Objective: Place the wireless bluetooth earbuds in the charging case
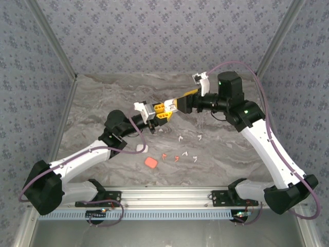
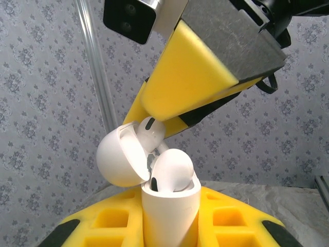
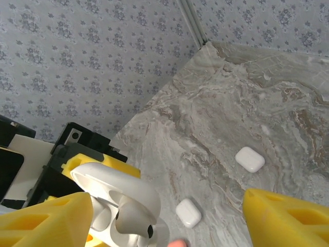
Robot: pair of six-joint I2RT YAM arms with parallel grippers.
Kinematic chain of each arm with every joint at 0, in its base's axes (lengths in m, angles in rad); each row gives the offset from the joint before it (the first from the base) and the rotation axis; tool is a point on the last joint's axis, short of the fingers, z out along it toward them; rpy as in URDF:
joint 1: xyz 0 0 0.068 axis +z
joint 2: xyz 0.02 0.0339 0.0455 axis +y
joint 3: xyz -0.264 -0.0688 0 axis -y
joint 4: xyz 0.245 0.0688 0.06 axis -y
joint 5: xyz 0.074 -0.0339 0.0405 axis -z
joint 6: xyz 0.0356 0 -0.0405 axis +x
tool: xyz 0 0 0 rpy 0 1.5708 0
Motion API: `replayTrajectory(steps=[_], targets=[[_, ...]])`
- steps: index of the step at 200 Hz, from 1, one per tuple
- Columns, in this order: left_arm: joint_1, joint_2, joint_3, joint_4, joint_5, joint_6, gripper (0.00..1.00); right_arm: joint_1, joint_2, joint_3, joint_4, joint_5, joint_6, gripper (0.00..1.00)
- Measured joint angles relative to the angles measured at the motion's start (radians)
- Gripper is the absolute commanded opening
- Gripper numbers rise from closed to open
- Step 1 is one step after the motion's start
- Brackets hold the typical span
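White charging case (image 2: 169, 211), lid flipped back, stands clamped tight in the left gripper (image 1: 156, 114), with one earbud (image 2: 172, 170) seated in it. The right gripper (image 3: 164, 203) straddles it, jaws spread wide. Further right, loose earbuds (image 1: 186, 154) lie scattered on the marble table (image 1: 231, 154).

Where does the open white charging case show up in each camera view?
Top external: the open charging case is at picture centre, tiny and hard to make out, where the two arms' yellow fingers meet.
Left wrist: the case is at bottom centre, upright, with its lid swung left.
Right wrist: the case is at bottom left, lid uppermost.
Shared landmark: the right gripper, its yellow fingers next to the case.
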Motion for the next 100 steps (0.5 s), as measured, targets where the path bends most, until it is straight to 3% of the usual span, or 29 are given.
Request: replayTrajectory(steps=[100], targets=[[0.000, 0.000, 0.002, -0.002, 0.000, 0.000, 0.00, 0.004, 0.006, 0.013, -0.049, 0.028, -0.026, 0.66]])
